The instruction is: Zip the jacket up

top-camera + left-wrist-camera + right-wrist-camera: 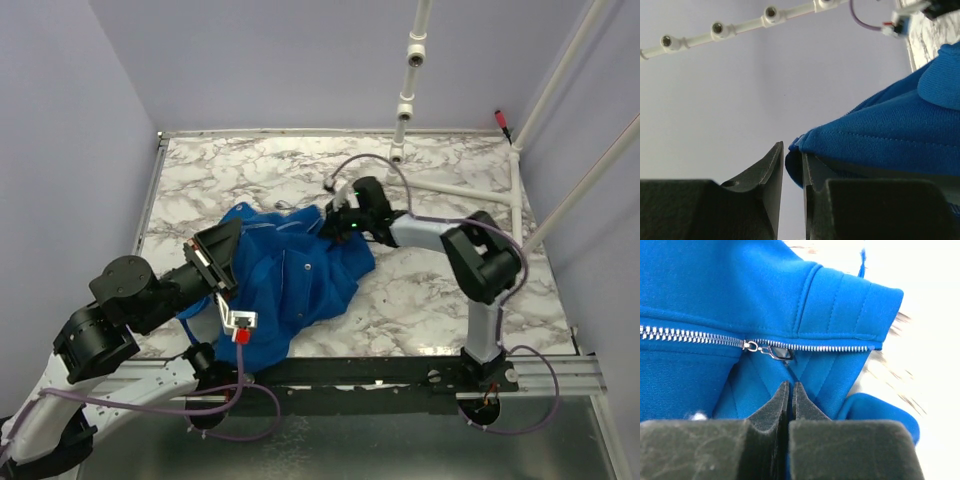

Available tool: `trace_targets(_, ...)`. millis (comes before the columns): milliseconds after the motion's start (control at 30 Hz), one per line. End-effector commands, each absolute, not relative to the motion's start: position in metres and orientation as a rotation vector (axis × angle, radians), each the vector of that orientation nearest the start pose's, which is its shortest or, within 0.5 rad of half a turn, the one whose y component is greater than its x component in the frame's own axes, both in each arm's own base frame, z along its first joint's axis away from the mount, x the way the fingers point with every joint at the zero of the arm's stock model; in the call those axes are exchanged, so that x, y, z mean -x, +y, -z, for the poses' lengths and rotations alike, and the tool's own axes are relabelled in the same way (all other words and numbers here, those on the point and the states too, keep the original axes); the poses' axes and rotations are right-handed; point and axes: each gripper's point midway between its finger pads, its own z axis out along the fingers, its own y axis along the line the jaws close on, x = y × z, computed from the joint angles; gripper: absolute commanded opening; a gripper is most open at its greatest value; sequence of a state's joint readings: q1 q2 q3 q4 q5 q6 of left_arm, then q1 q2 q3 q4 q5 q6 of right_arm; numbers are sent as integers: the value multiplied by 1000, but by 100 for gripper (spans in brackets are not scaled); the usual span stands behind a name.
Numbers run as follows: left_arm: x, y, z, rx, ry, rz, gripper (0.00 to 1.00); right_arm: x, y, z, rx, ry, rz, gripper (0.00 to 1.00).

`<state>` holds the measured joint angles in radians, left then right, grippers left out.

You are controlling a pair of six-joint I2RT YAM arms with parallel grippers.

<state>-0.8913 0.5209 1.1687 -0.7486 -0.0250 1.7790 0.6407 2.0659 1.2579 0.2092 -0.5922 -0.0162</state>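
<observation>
Left claw (792, 162) pinches one jacket (290, 270) hem; right claw (790, 390) closed.

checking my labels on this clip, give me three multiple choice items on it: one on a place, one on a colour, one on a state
1. In the right wrist view, where is the zipper pull?
A. just beyond the tips of the right fingers
B. behind the fingers, out of sight
C. clamped between the fingers

2. What colour is the jacket?
A. red
B. blue
C. green

3. How do the right fingers stand?
A. spread wide apart
B. closed together
C. clamped on the zipper pull

Answers:
1 A: the pull lies in plain sight right past their tips.
2 B: the fabric is blue in every view.
3 B: the two fingers meet with hardly a gap, and the pull lies free beyond them.
</observation>
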Motion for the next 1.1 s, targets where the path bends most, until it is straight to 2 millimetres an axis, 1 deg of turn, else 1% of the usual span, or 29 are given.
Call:
trace_targets(0, -158, -152, -425, -1654, 319, -623, 21, -428, 279, -133, 490, 1888, -597, 1)
trace_targets(33, -159, -157, -421, -1666, 309, -612, 21, -434, 248, -147, 376, 1874, -510, 1)
trace_targets(67, -160, -163, -416, -1677, 295, -600, 20, -436, 217, -165, 266, 1834, -420, 1)
trace_targets(100, -162, -169, -409, -1690, 289, -587, 20, -437, 180, -177, 146, 1801, -315, 1)
trace_targets(133, -164, -175, -405, -1695, 279, -580, 20, -431, 151, -194, 74, 1752, -242, 1)
trace_targets(167, -167, -180, -399, -1712, 269, -577, 20, -424, 130, -205, 35, 1718, -188, 1)
trace_targets(200, -169, -184, -393, -1727, 265, -572, 20, -417, 115, -212, 21, 1706, -142, 1)
trace_targets(233, -171, -187, -385, -1743, 274, -561, 20, -409, 106, -215, 27, 1709, -110, 1)
trace_targets(267, -174, -189, -377, -1757, 297, -542, 20, -401, 102, -214, 40, 1720, -96, 1)
trace_targets(300, -176, -189, -367, -1772, 337, -519, 21, -392, 102, -211, 61, 1728, -103, 1)
trace_targets(367, -181, -184, -332, -1868, 418, -500, 27, -377, 106, -201, 77, 1763, -156, 1)
trace_targets(467, -182, -164, -275, -2044, 563, -475, 41, -358, 107, -176, 4, 1884, -219, 1)
trace_targets(500, -182, -153, -256, -2096, 647, -462, 51, -352, 106, -170, -17, 1907, -232, 1)
trace_targets(533, -179, -144, -239, -2147, 712, -442, 58, -345, 105, -165, -37, 1924, -241, 1)
trace_targets(600, -169, -129, -210, -2236, 833, -382, 75, -337, 99, -159, -76, 1941, -239, 6)
trace_targets(667, -158, -120, -190, -2285, 928, -308, 97, -329, 93, -154, -125, 1976, -220, 9)
trace_targets(700, -154, -120, -186, -2277, 965, -266, 99, -327, 90, -152, -141, 1994, -206, 11)
trace_targets(733, -151, -126, -187, -2246, 983, -209, 99, -324, 88, -152, -150, 2011, -195, 18)
trace_targets(767, -150, -138, -196, -2177, 999, -144, 99, -322, 88, -154, -147, 2015, -197, 24)
trace_targets(800, -150, -153, -209, -2097, 1019, -73, 99, -322, 88, -159, -156, 2010, -202, 28)
trace_targets(867, -156, -186, -237, -1980, 1071, 72, 99, -325, 86, -170, -168, 1997, -192, 30)
trace_targets(1000, -167, -252, -301, -1741, 1145, 363, 99, -331, 80, -191, -188, 1985, -155, 30)
trace_targets(1067, -179, -286, -324, -1598, 1141, 479, 99, -333, 80, -199, -189, 1972, -162, 31)
